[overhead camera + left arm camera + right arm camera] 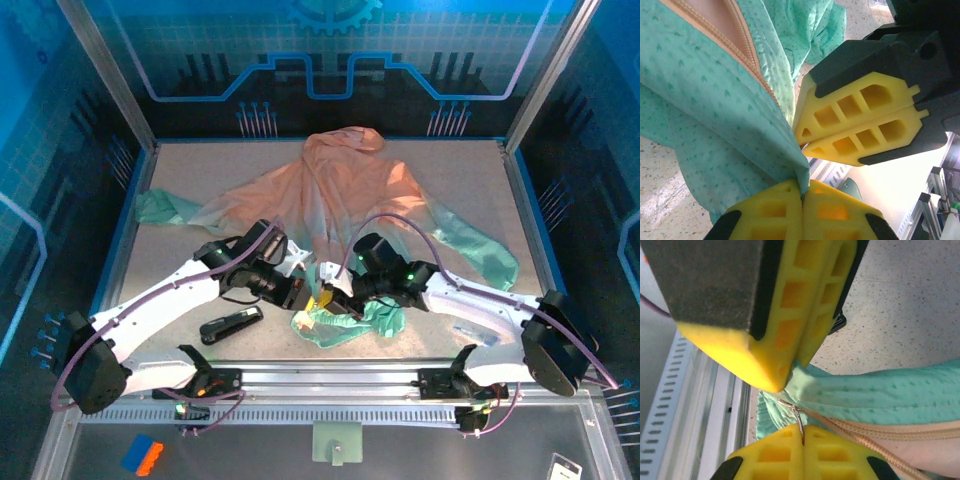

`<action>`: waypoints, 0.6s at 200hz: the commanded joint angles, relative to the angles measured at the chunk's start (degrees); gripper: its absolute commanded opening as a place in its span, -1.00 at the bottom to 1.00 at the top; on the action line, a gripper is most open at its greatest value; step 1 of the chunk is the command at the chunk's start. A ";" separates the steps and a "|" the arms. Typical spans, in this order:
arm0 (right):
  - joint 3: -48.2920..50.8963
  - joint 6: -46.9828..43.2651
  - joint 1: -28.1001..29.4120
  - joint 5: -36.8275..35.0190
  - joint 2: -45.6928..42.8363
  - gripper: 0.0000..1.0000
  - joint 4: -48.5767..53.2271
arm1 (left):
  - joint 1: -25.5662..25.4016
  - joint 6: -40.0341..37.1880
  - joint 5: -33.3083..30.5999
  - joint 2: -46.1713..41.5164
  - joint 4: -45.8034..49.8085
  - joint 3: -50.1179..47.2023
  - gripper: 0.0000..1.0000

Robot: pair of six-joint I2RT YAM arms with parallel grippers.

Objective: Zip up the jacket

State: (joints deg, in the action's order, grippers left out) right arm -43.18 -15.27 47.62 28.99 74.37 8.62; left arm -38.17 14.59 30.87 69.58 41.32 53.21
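The jacket (345,185) is lying spread on the surface (470,170), its mint hem (880,390) bunched nearest. Left jaws are clenching the hem's corner; right jaws, just beside them, are pinching the zipper pull (798,419). Left should be holding taut while right is drawing straight along the orange zipper (865,432) toward the far hood (345,145).

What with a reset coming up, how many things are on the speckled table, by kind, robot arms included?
jacket: 1
black stapler-like object: 1
robot arms: 2 (left arm, right arm)
clear plastic item: 1
Total: 5
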 commanded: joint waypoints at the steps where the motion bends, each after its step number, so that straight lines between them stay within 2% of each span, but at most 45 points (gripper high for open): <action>1: -0.15 1.39 0.33 1.53 -1.30 -1.00 -1.07 | 0.20 -0.99 0.39 -0.09 0.24 0.98 -0.89; 28: -0.11 2.90 0.13 1.84 -0.26 -1.00 -1.36 | 0.40 0.36 -0.20 -1.73 -1.77 0.20 -0.35; 52: 0.32 3.83 0.03 1.83 0.21 -1.00 -2.67 | 0.87 1.73 -1.88 -4.45 -3.01 -0.66 -0.04; 86: 0.14 4.70 -0.27 2.03 0.85 -1.00 -3.52 | 1.43 5.21 -6.42 -9.94 -5.74 -4.48 0.16; 120: -0.15 5.44 -0.41 2.13 1.45 -1.00 -3.50 | 1.43 14.37 -10.38 -15.06 -9.80 -9.86 0.22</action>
State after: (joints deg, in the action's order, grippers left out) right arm -43.16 -10.94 47.57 29.30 75.16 6.33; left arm -37.23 21.12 24.56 57.67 35.16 46.98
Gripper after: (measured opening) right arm 0.064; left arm 0.604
